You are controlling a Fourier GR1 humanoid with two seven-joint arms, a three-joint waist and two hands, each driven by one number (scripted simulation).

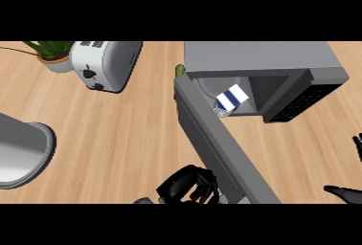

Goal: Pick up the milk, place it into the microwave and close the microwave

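Two steps look done: the milk carton (229, 98) lies inside the microwave (258, 57). Left hand (185, 186), fingers curled and holding nothing, sits against the open door (219, 143); next, swing it shut. Right hand (345, 192) rests spread.

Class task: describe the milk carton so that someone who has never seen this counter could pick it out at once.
Find the grey microwave at the counter's far right, its door swung open toward the robot. Look into its cavity: the milk carton lies tilted there. It is the only white thing with dark blue stripes; the toaster at the left is plain white.
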